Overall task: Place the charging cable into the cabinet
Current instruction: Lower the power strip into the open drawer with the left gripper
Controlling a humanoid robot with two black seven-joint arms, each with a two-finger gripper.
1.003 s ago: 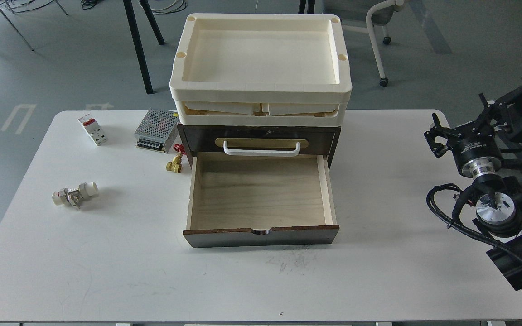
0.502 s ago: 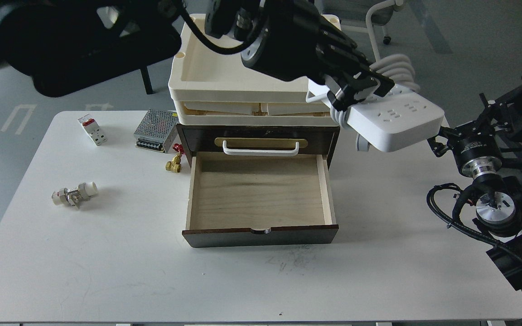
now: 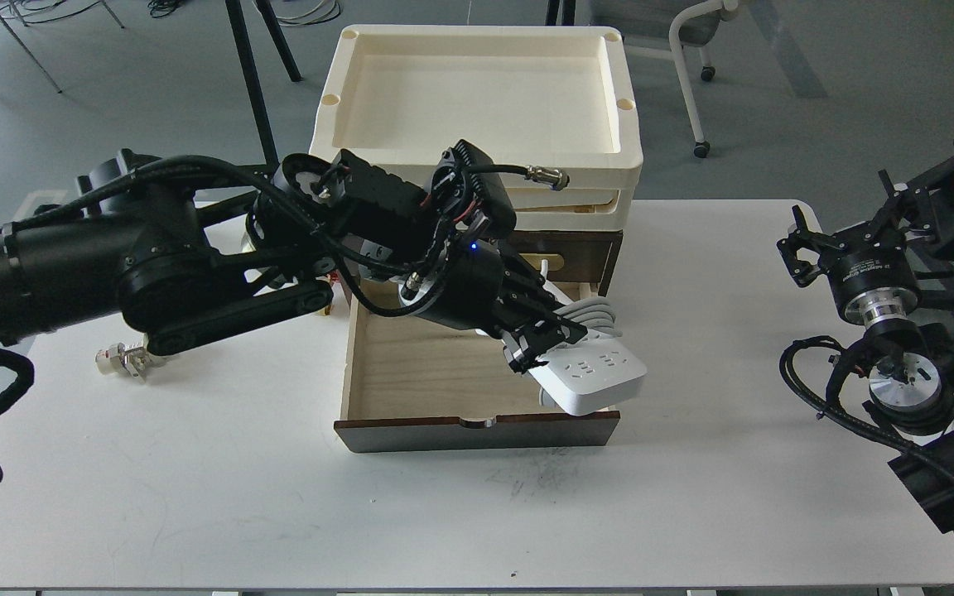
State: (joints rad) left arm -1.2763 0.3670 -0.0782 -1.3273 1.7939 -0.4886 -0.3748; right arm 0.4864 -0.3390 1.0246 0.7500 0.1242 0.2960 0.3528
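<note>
Two arms in your head view. Left gripper (image 3: 545, 346) is clamped on the charging cable (image 3: 591, 377), fingers pinching the strip near its coiled-cord middle. The strip hangs tilted over the right front part of the open drawer, socket face up, its outer end reaching past the drawer's right wall. You cannot tell whether its underside touches the drawer rim; the coil of thick white cord sits just behind the fingers, toward the cabinet front.

The cabinet (image 3: 576, 252) stands at the middle of the worktop's far edge, cream trays (image 3: 477, 99) stacked on top. Its bottom drawer (image 3: 436, 372) is pulled out toward the near edge, light wood floor mostly bare on the left half. The left arm crosses in from the left edge, over the far-left part of the table (image 3: 692, 497), and covers most of the cabinet front, including most of the handle.

Right gripper (image 3: 800, 248) is at the right edge of the worktop, well apart from the cabinet, holding nothing; its fingers are spread wide open.

A small white-and-metal fitting (image 3: 121, 360) lies near the left edge, partly under the left arm. Anything else on the far-left side is hidden by the arm.
</note>
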